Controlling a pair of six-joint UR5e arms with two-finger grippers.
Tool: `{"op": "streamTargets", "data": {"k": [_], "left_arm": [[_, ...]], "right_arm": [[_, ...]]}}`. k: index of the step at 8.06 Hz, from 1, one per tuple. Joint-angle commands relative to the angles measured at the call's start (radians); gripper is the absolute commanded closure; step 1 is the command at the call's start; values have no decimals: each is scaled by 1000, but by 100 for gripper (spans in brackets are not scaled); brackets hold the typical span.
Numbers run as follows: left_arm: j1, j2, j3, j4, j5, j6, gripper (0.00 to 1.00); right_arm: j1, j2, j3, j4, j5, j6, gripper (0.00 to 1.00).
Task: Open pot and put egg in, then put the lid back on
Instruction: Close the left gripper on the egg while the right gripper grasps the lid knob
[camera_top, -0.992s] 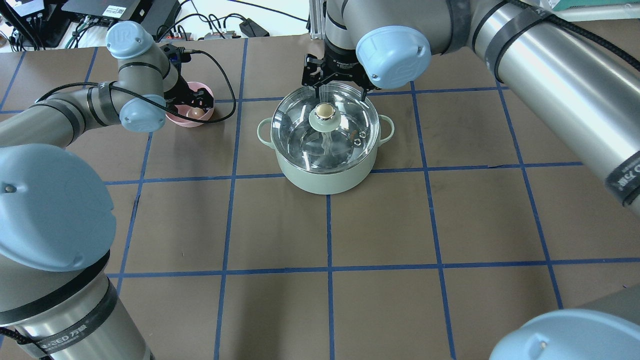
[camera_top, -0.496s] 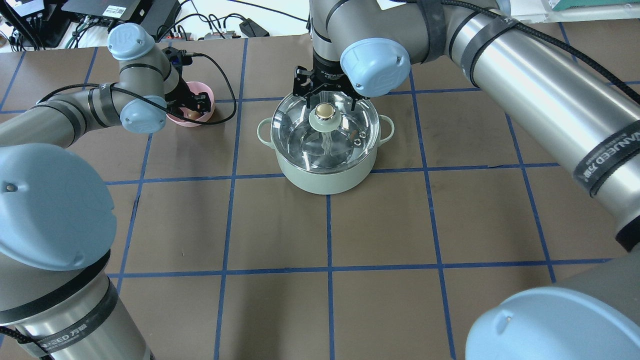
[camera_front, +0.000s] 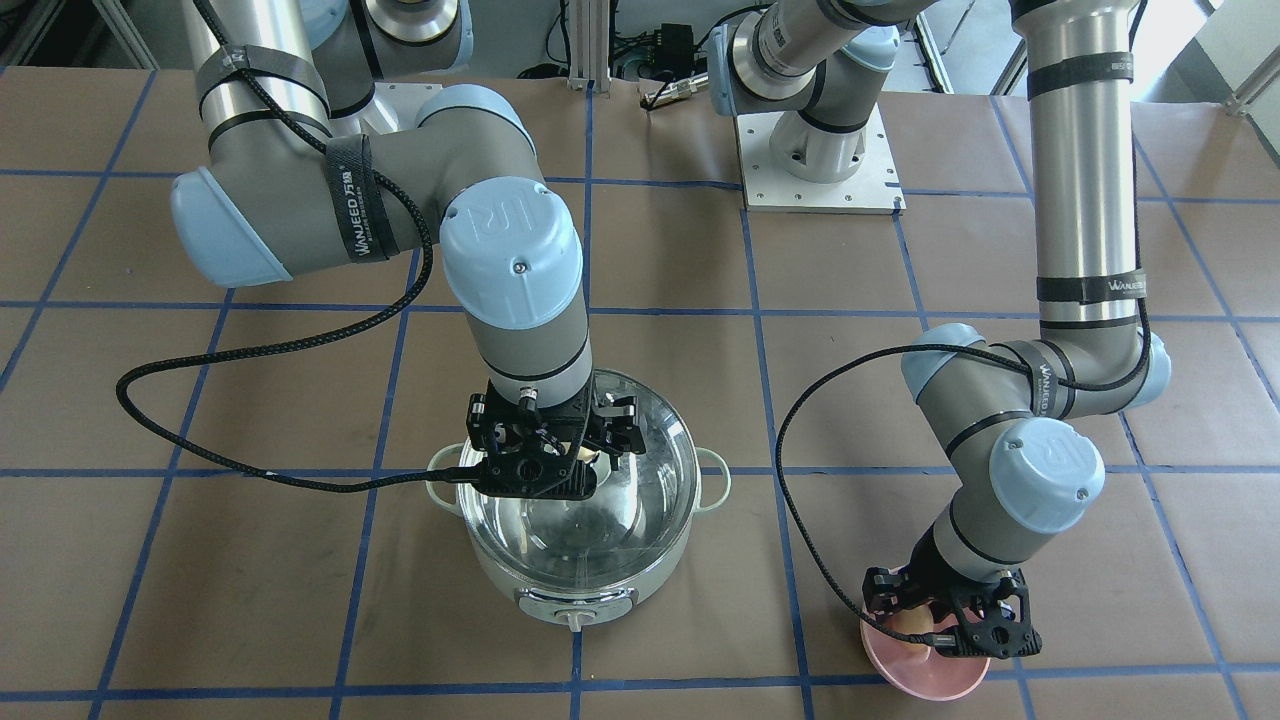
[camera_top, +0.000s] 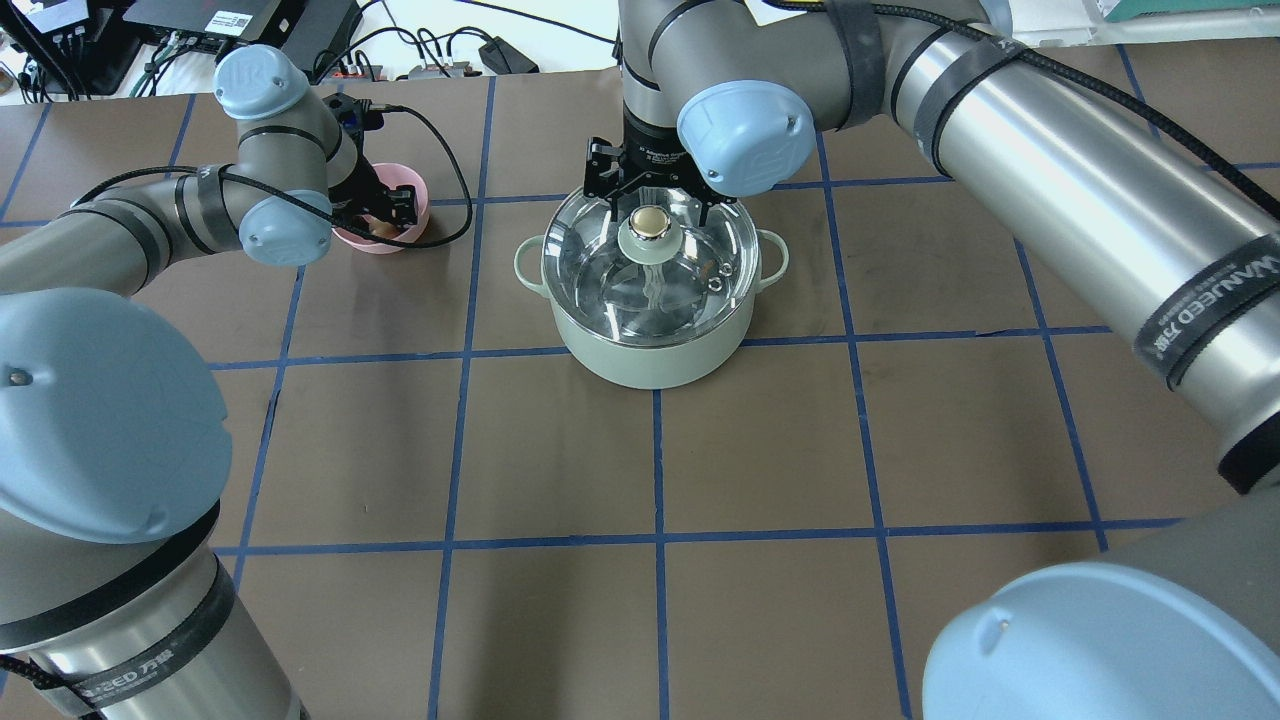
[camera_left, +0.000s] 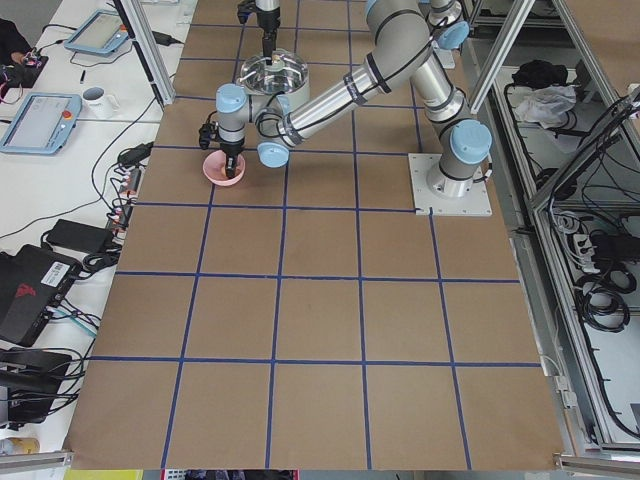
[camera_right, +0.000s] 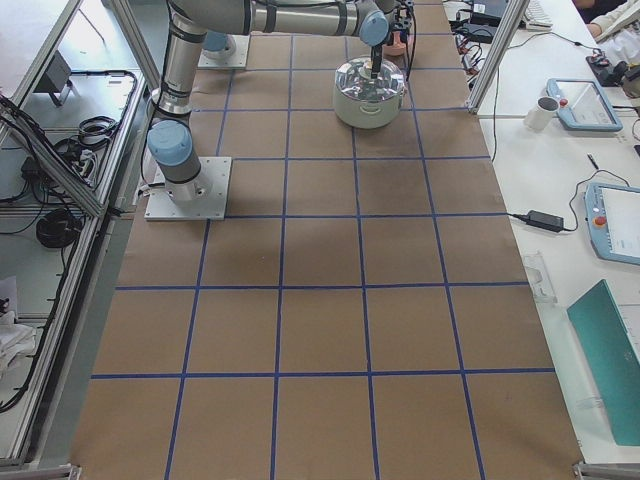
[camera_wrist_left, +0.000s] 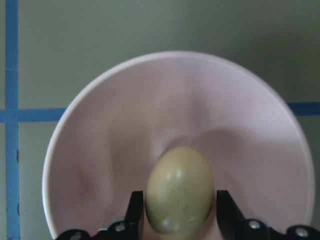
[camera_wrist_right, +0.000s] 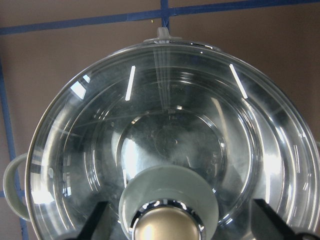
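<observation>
The mint-green pot (camera_top: 650, 355) stands mid-table with the glass lid (camera_top: 695, 275) on it. My right gripper (camera_top: 658, 207) is open, its fingers on either side of the lid's green knob with the beige cap (camera_wrist_right: 167, 205), apart from it. The egg (camera_wrist_left: 179, 190) lies in the pink bowl (camera_wrist_left: 175, 95). My left gripper (camera_wrist_left: 179, 220) reaches down into the bowl (camera_top: 412, 185), and its two fingers are closing toward the egg's sides. In the front-facing view the left gripper (camera_front: 950, 625) hides part of the egg.
The pot has loop handles on both sides (camera_top: 525, 262) and a front knob (camera_front: 573, 622). The pink bowl sits left of the pot, one grid square away. Cables and electronics (camera_top: 250, 25) lie beyond the table's far edge.
My right gripper moved left and came down astride the lid's knob. My left gripper came down into the pink bowl and began closing around the egg.
</observation>
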Motion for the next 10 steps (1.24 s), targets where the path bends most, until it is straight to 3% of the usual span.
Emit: {"op": "streamTargets", "data": {"k": [1, 5, 7, 8, 9, 10], "left_arm": [[0, 7, 0, -2, 1, 7, 57], [0, 18, 0, -5, 0, -3, 88], [-2, 74, 0, -11, 0, 4, 90], [-3, 125, 0, -37, 1, 7, 90], [-11, 181, 0, -117, 1, -6, 90], [-23, 238, 0, -199, 1, -11, 90]], "right_arm": [[0, 7, 1, 3, 5, -1, 5], [8, 7, 3, 14, 6, 0, 5], [9, 8, 6, 17, 9, 0, 5], [9, 7, 8, 34, 18, 0, 9], [8, 1, 8, 57, 20, 0, 20], [8, -2, 6, 83, 20, -3, 47]]}}
